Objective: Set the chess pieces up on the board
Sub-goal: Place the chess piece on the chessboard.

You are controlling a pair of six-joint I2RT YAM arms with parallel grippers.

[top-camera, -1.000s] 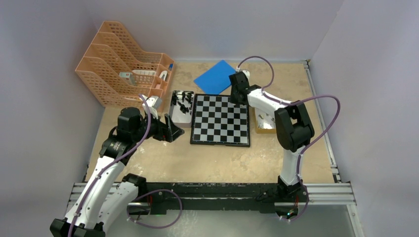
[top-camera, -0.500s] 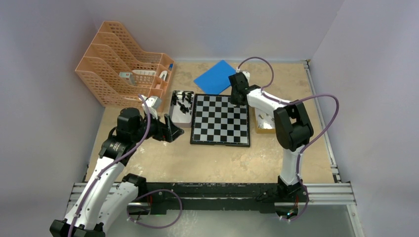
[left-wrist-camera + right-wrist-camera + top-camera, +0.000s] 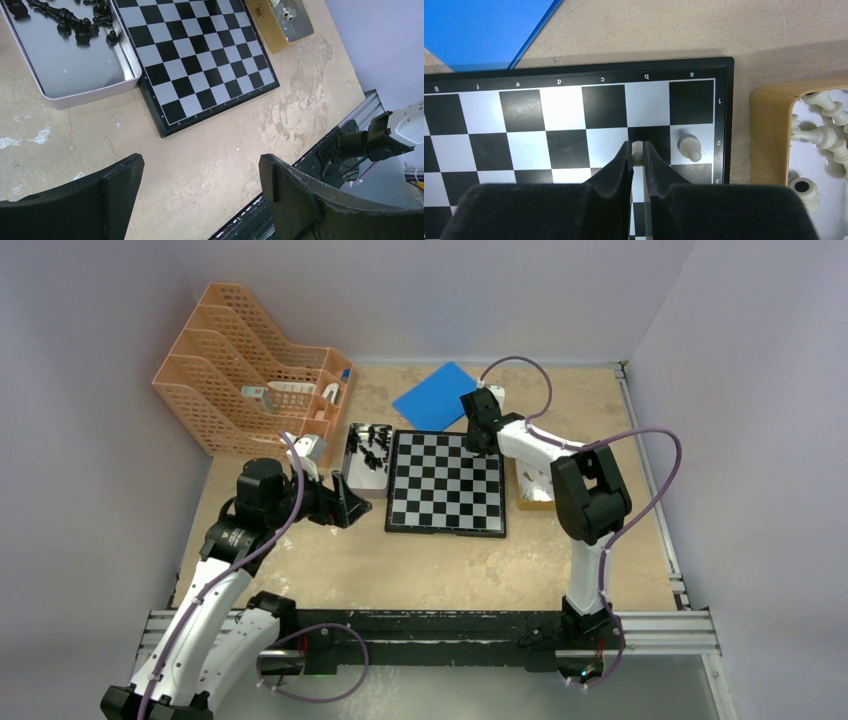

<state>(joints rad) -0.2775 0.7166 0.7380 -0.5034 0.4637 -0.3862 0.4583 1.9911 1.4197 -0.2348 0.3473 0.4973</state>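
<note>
The board [image 3: 445, 502] lies mid-table. My right gripper [image 3: 637, 150] hangs over the board's [image 3: 524, 125] far right corner, shut on a cream-white pawn [image 3: 637, 155] above the black square in column b, row 2. Another cream pawn [image 3: 689, 145] stands beside it on the a-column square. More white pieces [image 3: 824, 132] lie in a tan tray [image 3: 768, 125] to the right. Black pieces [image 3: 75, 25] lie in a grey tin [image 3: 75, 70] left of the board [image 3: 200, 55]. My left gripper [image 3: 200, 170] is open and holds nothing, over bare table near the board's front left corner.
A blue sheet [image 3: 435, 395] lies behind the board. An orange file rack [image 3: 250, 370] stands at the back left. The black mounting rail [image 3: 430, 630] runs along the near edge, and walls close in on the left, the right and the back.
My right gripper has shifted slightly to the left over the board's far right corner, still holding the pawn. The left arm has not moved.
</note>
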